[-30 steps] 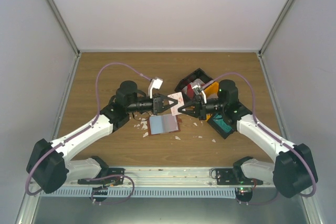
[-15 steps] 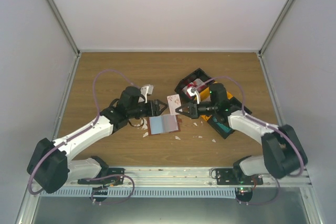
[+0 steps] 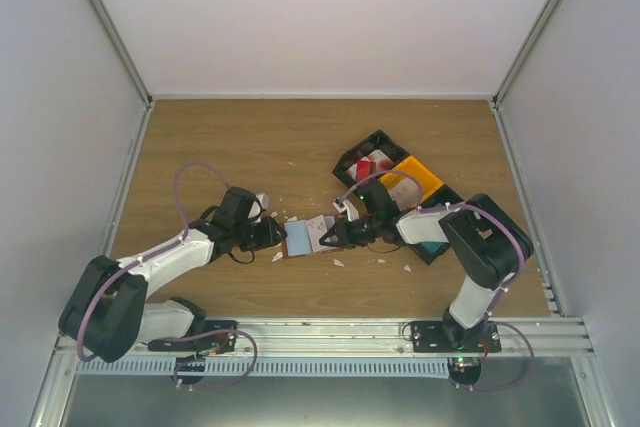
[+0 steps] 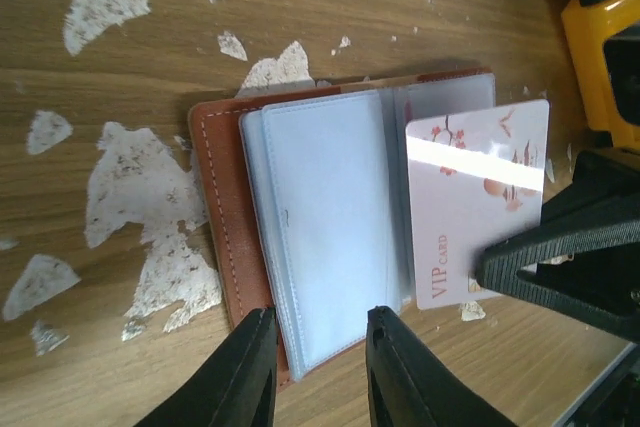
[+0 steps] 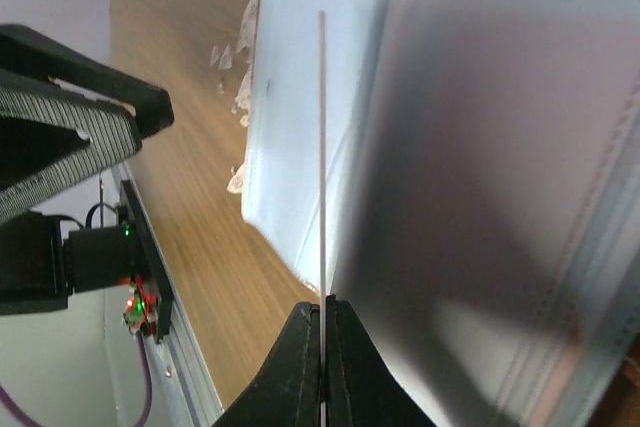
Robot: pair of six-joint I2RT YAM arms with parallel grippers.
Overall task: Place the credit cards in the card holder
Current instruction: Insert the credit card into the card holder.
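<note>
Wood table (image 3: 240, 137): holder (image 4: 320, 227) lies open mid-frame, left gripper hovering by its left edge, jaws a slit apart, nothing clamped. Card (image 4: 478, 212) is pinched edge-on by right gripper (image 5: 323, 302) over holder's right side, likely for sliding in. Bins (image 3: 415, 175) upper right.

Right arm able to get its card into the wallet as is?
Likely yes: the right gripper holds the card over the open wallet, and the left gripper sits at its opposite side, clear.
</note>
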